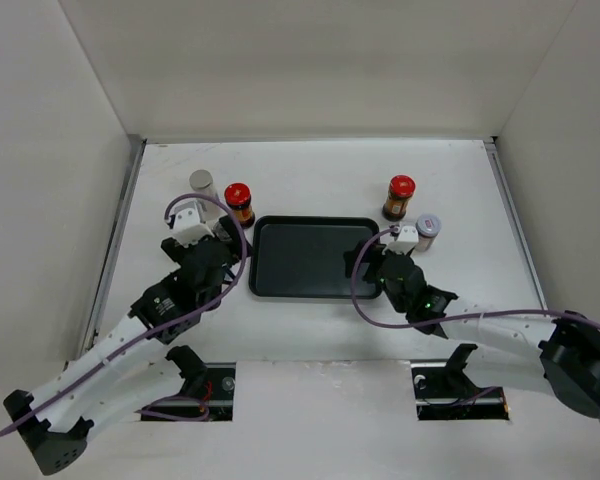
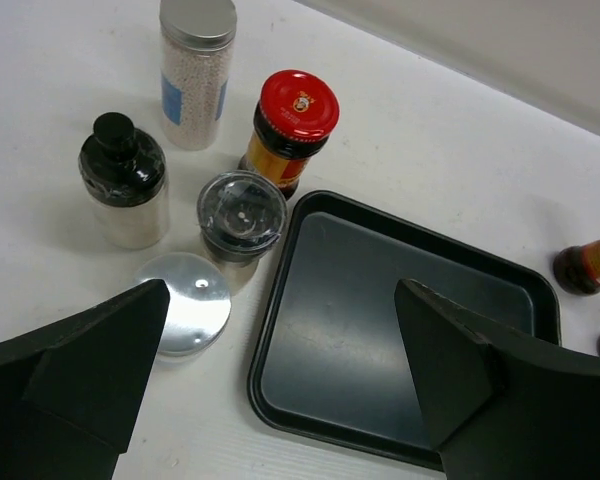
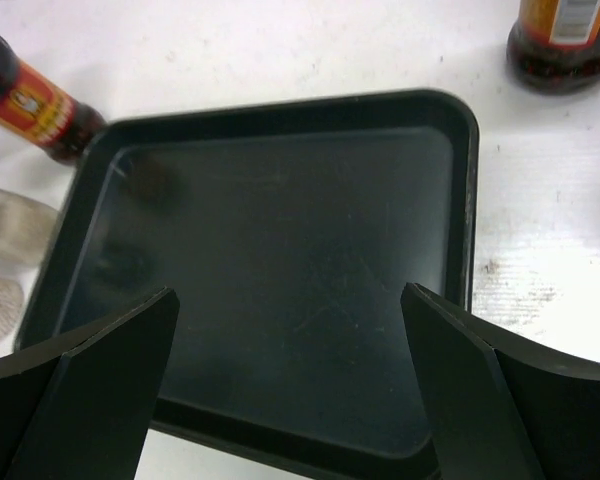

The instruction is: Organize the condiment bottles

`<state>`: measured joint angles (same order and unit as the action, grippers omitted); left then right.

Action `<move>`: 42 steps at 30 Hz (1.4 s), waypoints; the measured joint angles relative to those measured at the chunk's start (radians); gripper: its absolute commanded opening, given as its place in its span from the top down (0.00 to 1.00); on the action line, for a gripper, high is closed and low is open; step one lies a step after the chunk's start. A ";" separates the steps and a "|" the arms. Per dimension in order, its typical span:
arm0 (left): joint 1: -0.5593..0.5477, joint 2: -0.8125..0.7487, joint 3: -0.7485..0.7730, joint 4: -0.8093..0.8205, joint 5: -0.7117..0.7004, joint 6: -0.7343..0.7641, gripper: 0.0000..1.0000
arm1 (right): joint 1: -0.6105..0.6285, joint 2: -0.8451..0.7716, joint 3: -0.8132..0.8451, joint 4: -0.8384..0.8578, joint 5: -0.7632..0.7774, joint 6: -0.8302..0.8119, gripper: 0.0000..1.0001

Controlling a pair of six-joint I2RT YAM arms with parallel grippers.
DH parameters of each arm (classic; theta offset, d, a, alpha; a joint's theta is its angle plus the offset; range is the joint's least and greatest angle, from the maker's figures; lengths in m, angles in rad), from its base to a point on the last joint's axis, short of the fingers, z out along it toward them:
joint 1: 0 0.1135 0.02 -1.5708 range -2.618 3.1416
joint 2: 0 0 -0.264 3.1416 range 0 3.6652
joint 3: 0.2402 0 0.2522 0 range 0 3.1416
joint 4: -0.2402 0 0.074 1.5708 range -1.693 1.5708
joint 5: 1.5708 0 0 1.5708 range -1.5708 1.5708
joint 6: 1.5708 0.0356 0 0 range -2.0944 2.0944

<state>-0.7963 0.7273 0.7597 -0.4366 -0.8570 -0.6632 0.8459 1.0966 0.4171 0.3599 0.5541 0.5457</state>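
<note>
Left gripper and right gripper hang at the tray, jaws wide and empty; grasping the clear shaker likely next

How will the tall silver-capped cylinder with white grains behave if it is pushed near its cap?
The silver-capped cylinder is tall and narrow, so it would probably tip. Its round wall looks smooth, so it may roll afterwards. It seems nearly full, thus likely rather heavy.

Right gripper: hung spread above tray
Dark jar: stood off its upper-right corner
Second dark jar: stood by upper-left corner
</note>
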 measured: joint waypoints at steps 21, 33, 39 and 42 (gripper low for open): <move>-0.070 -0.167 -0.073 -0.051 -0.066 0.122 0.31 | 0.048 -0.017 -0.008 0.112 -0.114 -0.031 0.77; 0.021 0.045 -0.114 -0.046 -0.034 0.089 0.15 | 0.029 -0.021 -0.009 0.124 -0.150 -0.030 0.30; 0.074 0.048 -0.129 -0.026 -0.029 0.081 0.16 | 0.029 0.000 -0.009 0.127 -0.160 -0.030 0.29; 0.113 0.060 -0.150 0.005 -0.012 0.080 0.19 | 0.029 0.008 -0.009 0.128 -0.163 -0.030 0.29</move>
<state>-0.6838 0.7876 0.6102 -0.4320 -0.8692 -0.5835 0.8753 1.1042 0.4084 0.4877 0.3912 0.5156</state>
